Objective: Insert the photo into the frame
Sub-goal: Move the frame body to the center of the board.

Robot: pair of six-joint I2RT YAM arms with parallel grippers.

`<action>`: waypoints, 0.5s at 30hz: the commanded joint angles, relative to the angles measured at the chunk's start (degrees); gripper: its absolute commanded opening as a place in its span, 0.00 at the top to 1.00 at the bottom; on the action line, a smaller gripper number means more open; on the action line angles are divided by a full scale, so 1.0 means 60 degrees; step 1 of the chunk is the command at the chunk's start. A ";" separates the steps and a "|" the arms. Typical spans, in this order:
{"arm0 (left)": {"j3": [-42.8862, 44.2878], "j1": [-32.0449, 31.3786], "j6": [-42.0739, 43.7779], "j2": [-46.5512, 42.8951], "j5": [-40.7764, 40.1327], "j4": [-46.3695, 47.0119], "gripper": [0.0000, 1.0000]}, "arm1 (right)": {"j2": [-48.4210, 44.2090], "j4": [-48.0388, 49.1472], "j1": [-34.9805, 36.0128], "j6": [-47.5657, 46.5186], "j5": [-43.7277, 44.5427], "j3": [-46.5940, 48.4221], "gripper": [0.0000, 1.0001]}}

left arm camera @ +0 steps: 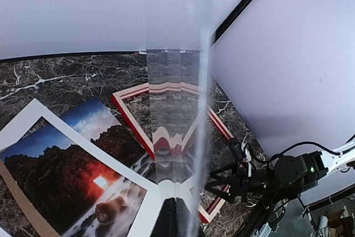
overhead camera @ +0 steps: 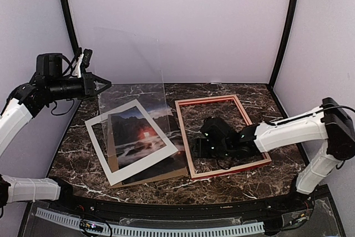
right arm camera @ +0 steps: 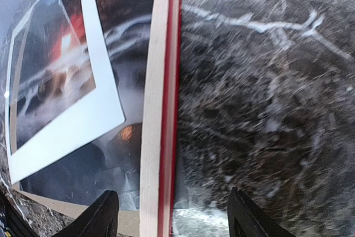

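The photo [overhead camera: 137, 136] lies flat on the dark table [overhead camera: 72, 156]. It sits on a brown board [overhead camera: 158, 177] and under a white card [overhead camera: 145, 166] with a window cut in it. The photo is not in the frame [overhead camera: 254, 131]. The red frame lies just beside it on the right, with the table showing inside.

The right gripper [overhead camera: 201, 142] is low over the frame's left side. Its fingers [right arm camera: 105, 217] are spread wide, one on each side of that rail, and they do not touch it.

The left gripper [overhead camera: 104, 87] is up high on the left. It pinches the edge of a clear sheet [overhead camera: 133, 65], which stands up above the photo.
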 commanded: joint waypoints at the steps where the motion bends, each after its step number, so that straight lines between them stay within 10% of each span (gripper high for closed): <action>1: 0.0290 -0.0141 -0.0253 -0.0165 0.0362 0.0713 1.00 | -0.1575 -0.1119 -0.1166 -0.1237 0.0664 -0.0290 0.30; 15: 0.0122 -0.0797 -0.1228 0.0433 0.0890 0.1472 1.00 | -0.2294 -0.2456 -0.6476 -0.4465 -0.0435 -0.0884 0.30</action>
